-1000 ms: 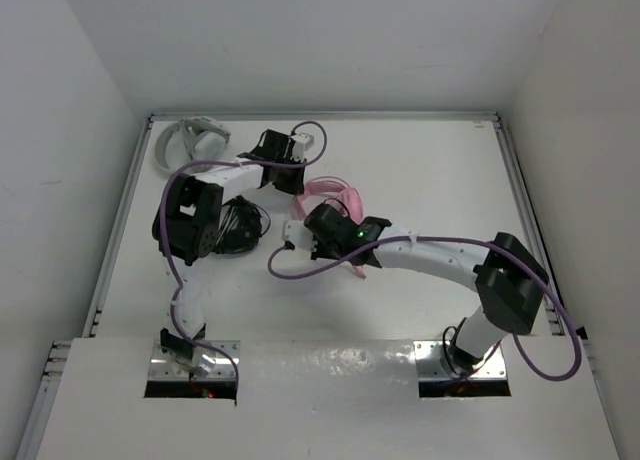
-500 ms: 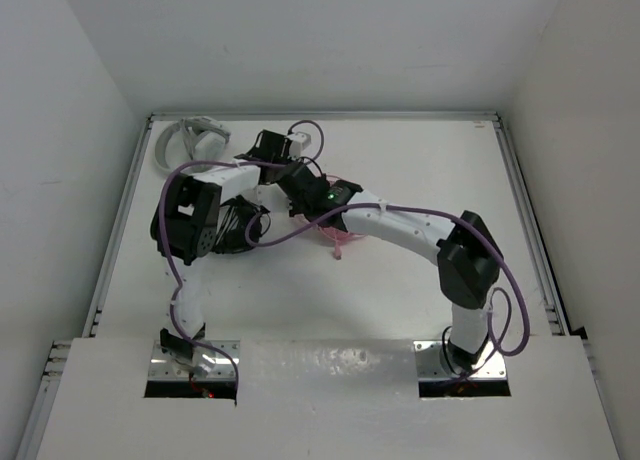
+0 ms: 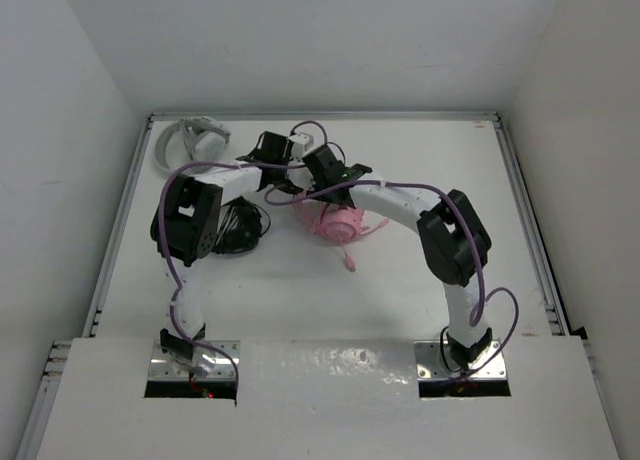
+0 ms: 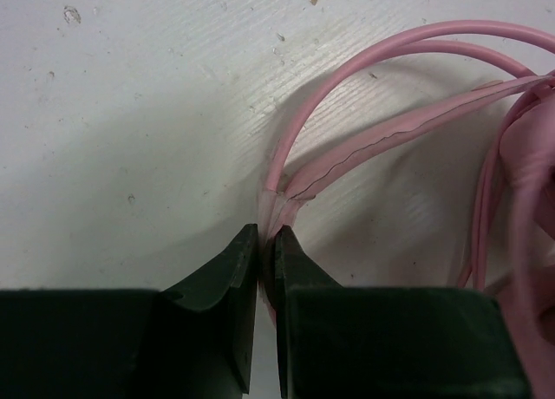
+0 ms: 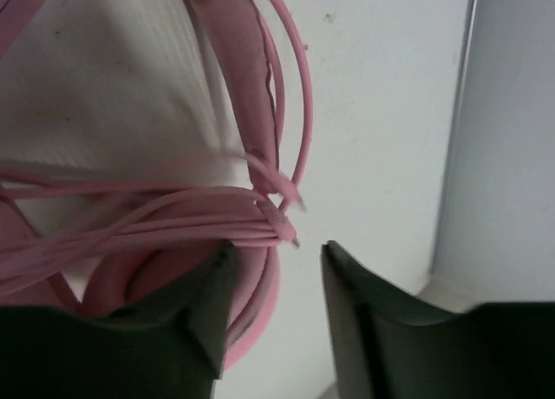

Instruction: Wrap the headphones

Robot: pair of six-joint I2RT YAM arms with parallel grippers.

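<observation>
The pink headphones (image 3: 338, 223) lie mid-table with the cable tail (image 3: 350, 260) trailing toward the front. My left gripper (image 3: 290, 185) is shut on them: in the left wrist view its jaws (image 4: 267, 236) pinch the thin pink headband (image 4: 390, 130) where a cable loop meets it. My right gripper (image 3: 308, 180) is right next to it, over the headphones' far side. In the right wrist view it (image 5: 277, 256) stands open, with several pink cable strands (image 5: 173, 217) and a plug tip (image 5: 290, 237) lying against its left finger and nothing clamped.
Black headphones (image 3: 235, 230) lie under the left arm's elbow. White-grey headphones (image 3: 190, 140) rest at the back left corner. The table's raised rail (image 3: 320, 115) runs along the back, just behind both grippers; the grey wall behind it fills the right of the right wrist view.
The right arm swung from in front of the headphones round to their far side beside the left gripper, and its jaws opened off the cable. The left gripper stayed shut in place.
</observation>
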